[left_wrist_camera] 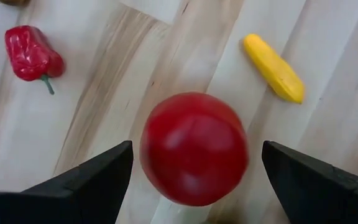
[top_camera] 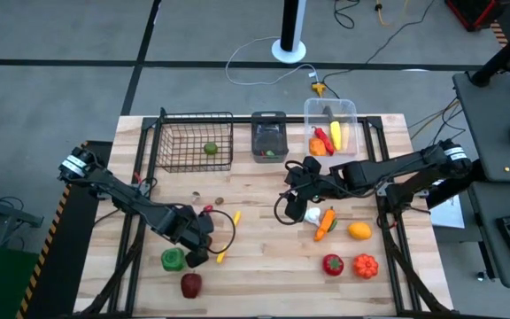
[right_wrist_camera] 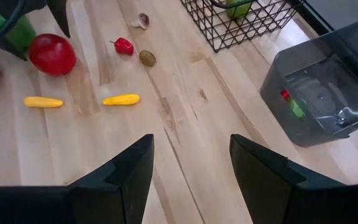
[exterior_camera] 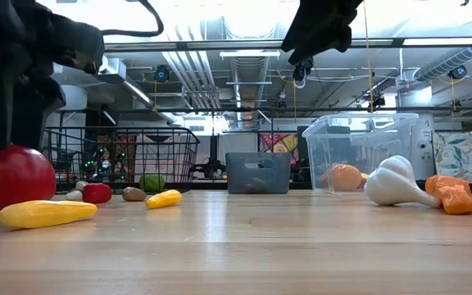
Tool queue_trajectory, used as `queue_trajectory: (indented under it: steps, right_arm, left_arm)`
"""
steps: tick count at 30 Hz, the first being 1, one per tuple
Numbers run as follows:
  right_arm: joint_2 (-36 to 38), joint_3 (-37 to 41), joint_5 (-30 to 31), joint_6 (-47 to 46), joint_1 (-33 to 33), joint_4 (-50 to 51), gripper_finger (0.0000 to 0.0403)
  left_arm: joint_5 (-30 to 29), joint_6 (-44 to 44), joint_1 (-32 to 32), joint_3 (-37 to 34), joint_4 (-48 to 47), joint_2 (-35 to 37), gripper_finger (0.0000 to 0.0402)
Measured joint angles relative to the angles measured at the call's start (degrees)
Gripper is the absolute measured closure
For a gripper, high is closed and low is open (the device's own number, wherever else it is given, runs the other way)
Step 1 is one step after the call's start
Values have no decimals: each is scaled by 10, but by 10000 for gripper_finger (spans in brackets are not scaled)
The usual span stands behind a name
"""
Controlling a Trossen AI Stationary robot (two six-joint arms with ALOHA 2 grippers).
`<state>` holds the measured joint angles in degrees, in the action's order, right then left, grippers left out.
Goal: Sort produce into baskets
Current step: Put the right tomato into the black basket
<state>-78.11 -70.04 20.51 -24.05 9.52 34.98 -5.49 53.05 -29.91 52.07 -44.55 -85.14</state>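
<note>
Surface [top_camera: 264, 266]: a pale wooden surface is carrying three containers along its far edge and loose toy produce in front of them.
Wire basket [top_camera: 193, 142]: it is sitting far left, holding one green fruit [top_camera: 210, 149].
Clear tub [top_camera: 330, 124]: it is sitting far right, holding red, orange and yellow pieces.
Grey bin [top_camera: 269, 137]: it is standing between basket and tub.
Left hand [left_wrist_camera: 191, 171]: it is hovering with fingers spread wide on either side of a red apple [left_wrist_camera: 194, 148], gripping nothing.
Right hand [right_wrist_camera: 191, 165]: it is hanging half open and empty above mid-surface, near a white garlic bulb [exterior_camera: 393, 182].
Loose produce: a yellow piece [left_wrist_camera: 273, 68] and a small red pepper [left_wrist_camera: 31, 51] are lying near the apple.
</note>
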Motion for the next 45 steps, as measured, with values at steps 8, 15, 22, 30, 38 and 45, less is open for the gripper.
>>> queue_trajectory:
  steps: [8,15,22,30,38,45]
  right_arm:
    - [0,0,0,0,0,-1,199]
    - [0,0,0,0,0,-1,199]
    - [0,0,0,0,0,-2,199]
    - [0,0,0,22,0,-15,199]
    - [0,37,1,115,25,-155,199]
    - [0,128,2,281,66,-424,199]
  left_arm:
    - [-16,8,2,-44,48,0,64]
    - [-14,12,2,-64,67,0,71]
    - [-25,2,1,-66,73,1,105]
    - [-90,-105,3,-26,71,16,111]
    - [-223,-257,7,8,171,95,112]
    - [-206,-483,7,1,436,175,112]
